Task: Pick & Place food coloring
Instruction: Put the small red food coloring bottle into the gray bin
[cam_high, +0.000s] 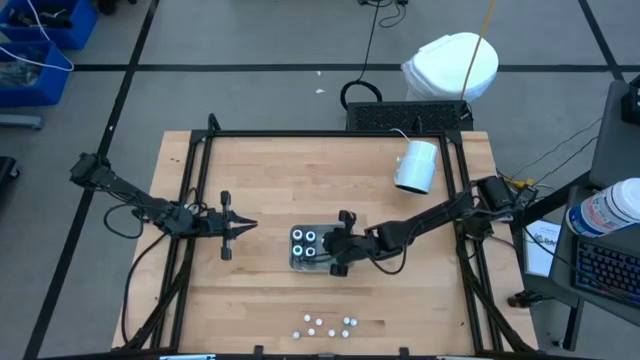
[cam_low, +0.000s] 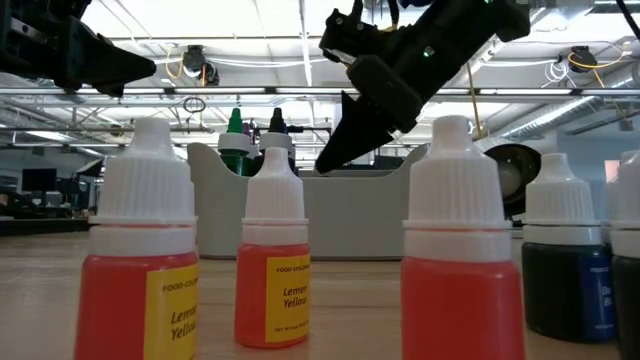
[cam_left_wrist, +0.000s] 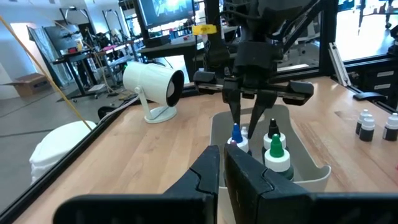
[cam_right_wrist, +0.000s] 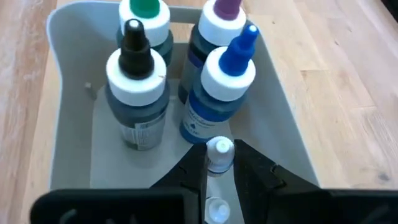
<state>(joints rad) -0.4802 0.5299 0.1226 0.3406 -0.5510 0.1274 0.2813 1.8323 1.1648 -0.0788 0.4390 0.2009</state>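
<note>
Right gripper (cam_right_wrist: 219, 163), jaws part open above a small white-capped bottle (cam_right_wrist: 219, 152) in the grey tray (cam_right_wrist: 68, 99), risks toppling the blue-tipped bottle (cam_right_wrist: 221, 93) if lowered crookedly; left gripper (cam_high: 243, 226) idle, jaws narrow.

- white cylindrical lamp-like device (cam_high: 417, 165) lying near the table's far right part
- white round bin, perhaps (cam_high: 452, 66), on the floor beyond
- blue crates (cam_high: 40, 40)

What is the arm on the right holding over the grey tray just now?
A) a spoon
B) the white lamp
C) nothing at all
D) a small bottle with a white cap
C: in the right wrist view the right gripper is empty, just above a small white-capped bottle in the grey tray that also holds four larger bottles.
</note>
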